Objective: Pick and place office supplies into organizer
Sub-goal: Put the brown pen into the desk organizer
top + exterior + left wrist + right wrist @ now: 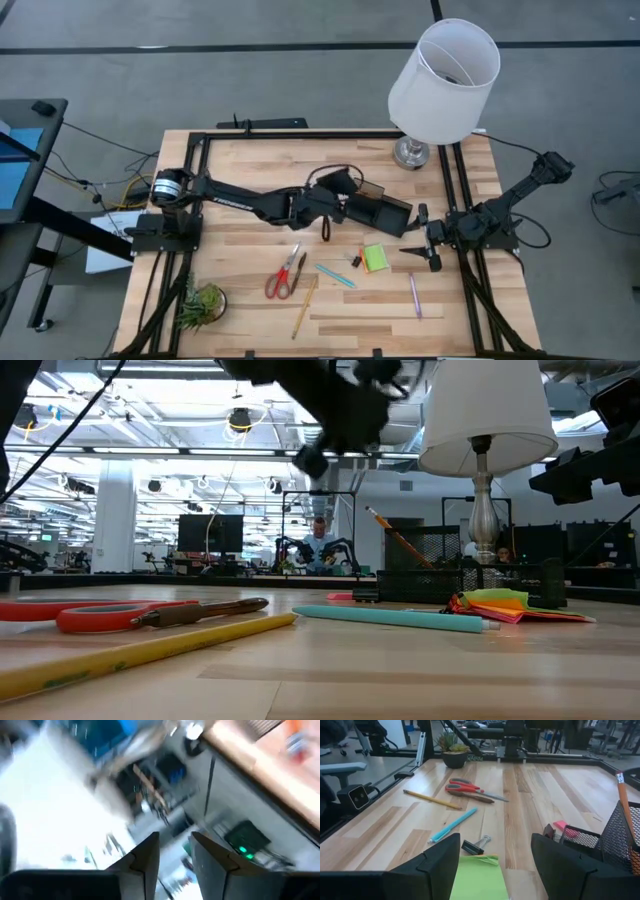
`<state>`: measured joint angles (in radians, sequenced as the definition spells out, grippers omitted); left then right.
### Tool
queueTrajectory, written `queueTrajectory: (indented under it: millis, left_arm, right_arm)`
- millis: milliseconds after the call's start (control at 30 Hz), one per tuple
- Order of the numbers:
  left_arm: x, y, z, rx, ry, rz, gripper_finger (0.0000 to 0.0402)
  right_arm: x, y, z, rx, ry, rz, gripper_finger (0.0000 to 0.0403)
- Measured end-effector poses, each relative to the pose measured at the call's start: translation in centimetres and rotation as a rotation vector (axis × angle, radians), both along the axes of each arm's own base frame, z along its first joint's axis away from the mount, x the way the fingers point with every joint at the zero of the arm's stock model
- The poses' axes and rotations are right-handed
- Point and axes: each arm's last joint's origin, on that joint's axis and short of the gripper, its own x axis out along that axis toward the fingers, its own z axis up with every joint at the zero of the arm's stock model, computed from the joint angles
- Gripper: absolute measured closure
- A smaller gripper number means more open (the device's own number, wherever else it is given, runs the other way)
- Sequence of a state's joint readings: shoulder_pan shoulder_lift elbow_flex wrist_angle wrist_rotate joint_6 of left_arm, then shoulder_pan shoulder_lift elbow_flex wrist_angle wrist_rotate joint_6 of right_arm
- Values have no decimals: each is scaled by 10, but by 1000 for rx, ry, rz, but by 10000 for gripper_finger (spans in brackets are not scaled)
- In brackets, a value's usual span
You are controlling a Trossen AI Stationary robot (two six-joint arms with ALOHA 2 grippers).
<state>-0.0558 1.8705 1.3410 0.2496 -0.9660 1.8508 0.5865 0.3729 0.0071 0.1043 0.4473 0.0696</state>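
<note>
The black mesh organizer (pixel 395 218) stands mid-table with an orange pencil (pixel 390 536) leaning in it. My left gripper (pixel 175 837) hovers above its left end (pixel 362 208), fingers a little apart with nothing between them. A pink eraser (pixel 561 826) lies beside the organizer (pixel 602 840). On the table nearer the front lie a lime sticky-note pad (pixel 375 258), red scissors (pixel 285 272), a teal pen (pixel 335 275), a yellow pencil (pixel 305 305) and a purple pen (pixel 415 295). My right gripper (pixel 425 250) waits open at the right, just short of the pad (pixel 477 880).
A white-shaded lamp (pixel 440 80) stands at the far right behind the organizer. A small potted plant (pixel 200 305) sits at the near left corner. A black binder clip (pixel 472 846) lies next to the sticky-note pad. Black frame rails (pixel 455 190) run along the table's sides.
</note>
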Motion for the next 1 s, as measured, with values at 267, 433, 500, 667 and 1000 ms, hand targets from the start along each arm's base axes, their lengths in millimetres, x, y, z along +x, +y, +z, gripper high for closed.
queueTrajectory:
  millis: [267, 433, 500, 667, 1000]
  left_arm:
    - [-57, 5, 76, -233, -368, 141, 319]
    - [-114, 6, 100, -583, -548, 201, 319]
    - [-133, 6, 103, -790, -590, 215, 319]
    - [-162, 1, 103, -1299, -676, 346, 319]
    - [-164, -17, 68, -1587, -512, 728, 319]
  right_arm:
    - [0, 0, 0, -1, -1, 1, 163]
    - [0, 0, 0, -65, -12, 15, 163]
    - [0, 0, 1, -88, -19, 21, 163]
    - [0, 0, 1, -99, -20, 22, 163]
    - [0, 0, 1, -193, -38, 44, 163]
